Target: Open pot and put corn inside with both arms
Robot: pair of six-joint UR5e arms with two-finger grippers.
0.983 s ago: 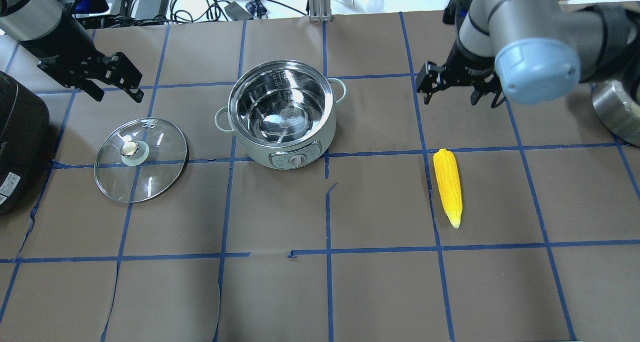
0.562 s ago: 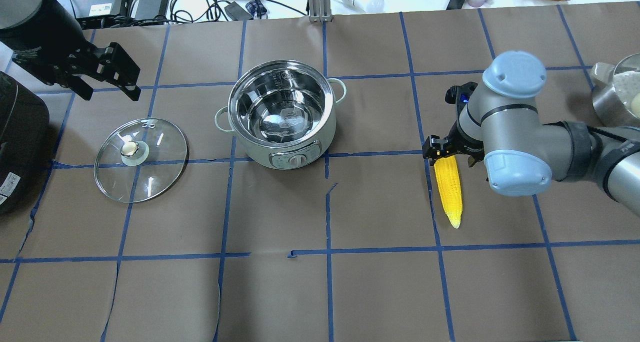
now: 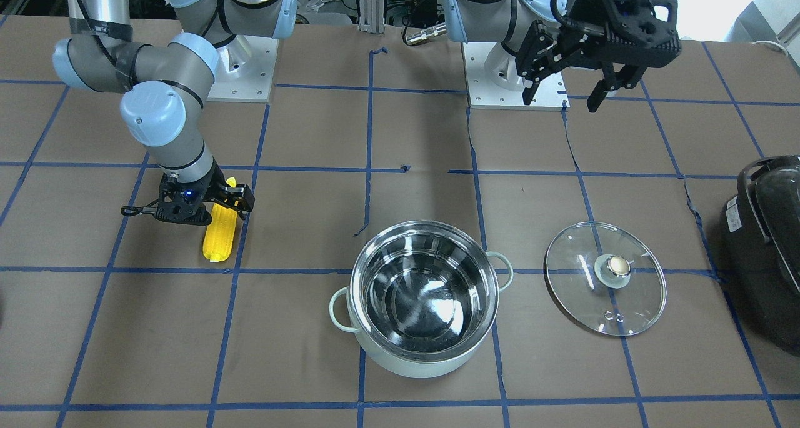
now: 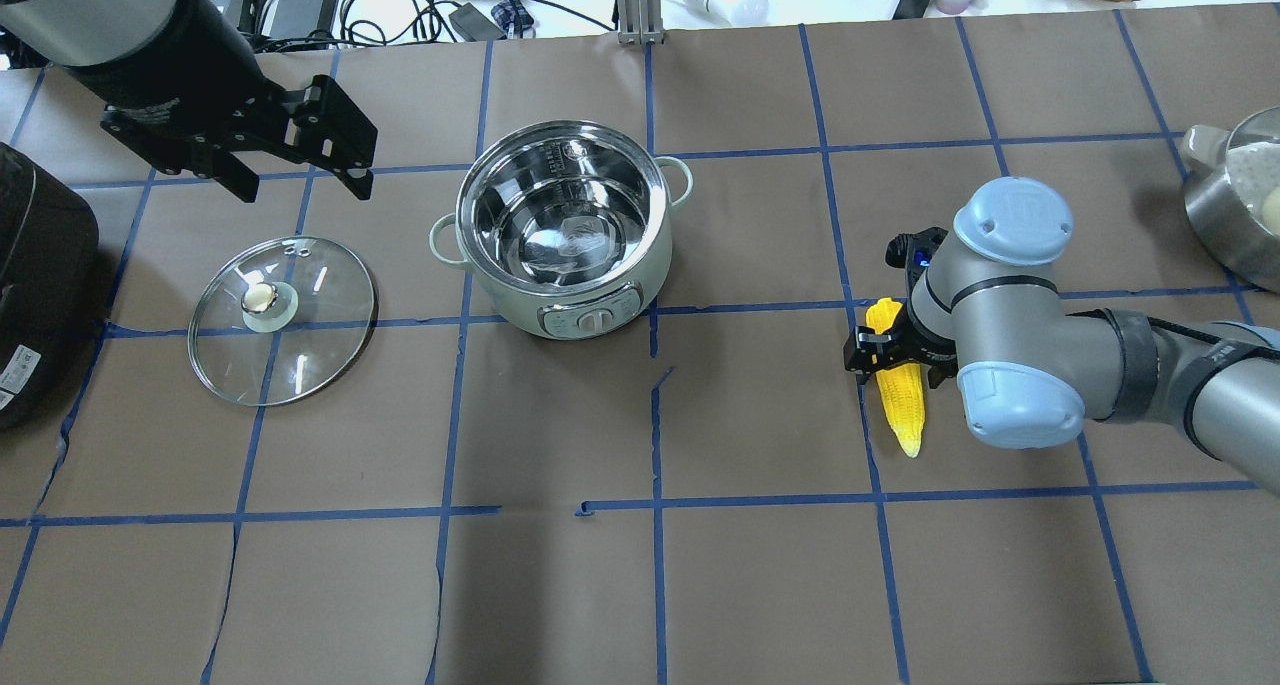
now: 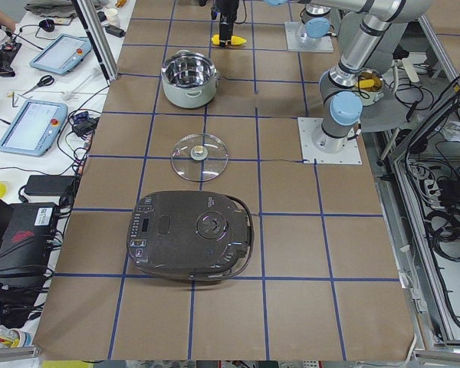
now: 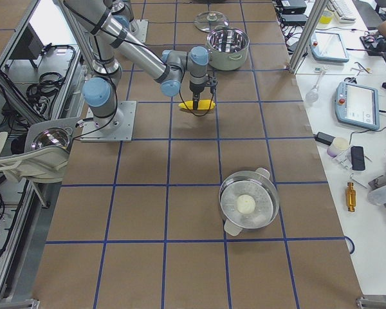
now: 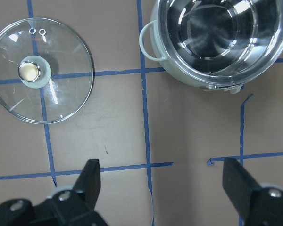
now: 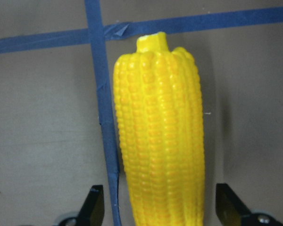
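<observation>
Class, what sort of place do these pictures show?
Probably a robotics lab: left arm and right arm bolted to a paper-covered table with a blue tape grid; control tablets and cables alongside.

Right arm [image 6: 148, 61] stretches out over the table [image 6: 180, 212], and the right gripper [image 6: 200, 98] points straight down, right over the corn [image 6: 197, 105] lying flat. Farther off the pot [image 6: 228, 63] stands open, its lid [image 6: 211, 21] flat just beyond. Nearer, a steel pan [image 6: 265, 205] holds a white ball [image 6: 246, 205].
</observation>
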